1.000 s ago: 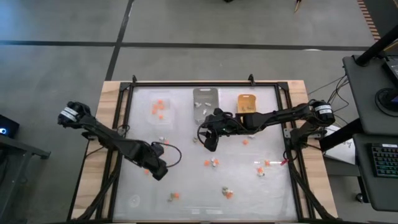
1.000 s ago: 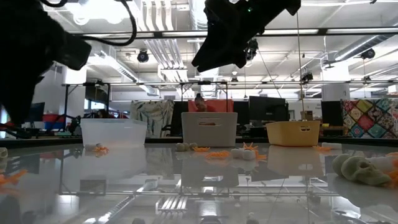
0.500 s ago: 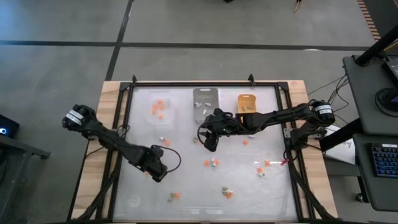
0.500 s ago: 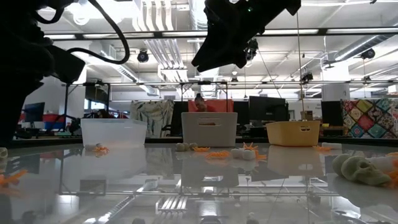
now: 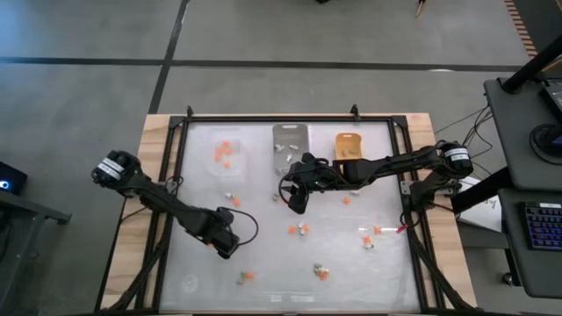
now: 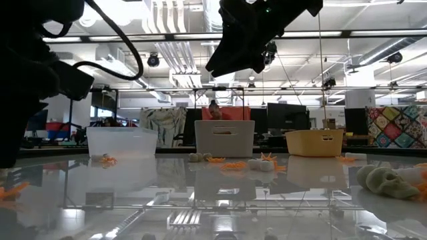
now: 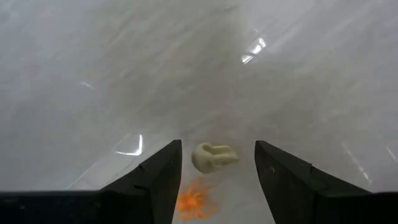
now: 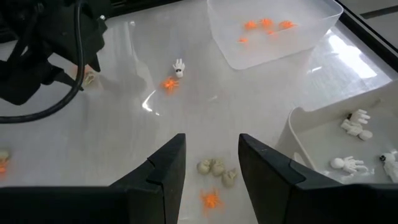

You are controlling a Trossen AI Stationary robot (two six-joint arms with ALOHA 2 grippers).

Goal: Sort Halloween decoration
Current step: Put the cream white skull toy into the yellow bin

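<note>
My left gripper [image 7: 217, 147] hangs open near the table's near left [image 5: 225, 245], pointing down. Its fingers stand on either side of a small tan trinket [image 7: 213, 157] without touching it. An orange trinket [image 7: 194, 200] lies right beside the tan one. My right gripper [image 8: 211, 142] waits open above the table's middle [image 5: 294, 198]. Tan trinkets [image 8: 216, 169] and an orange one [image 8: 211, 200] lie on the table beneath it. More Halloween decoration pieces lie scattered over the table [image 5: 299, 230].
Along the far edge stand a clear tray [image 5: 226, 154] with orange pieces, a grey tray [image 5: 290, 145] with white figures and an orange-yellow tray [image 5: 349, 146]. Loose trinkets lie at the right [image 5: 373, 235] and near edge [image 5: 320, 270]. A black frame [image 5: 290, 118] rims the table.
My left gripper has sunk toward the table at the near left, still pointing down. The right arm has kept still.
</note>
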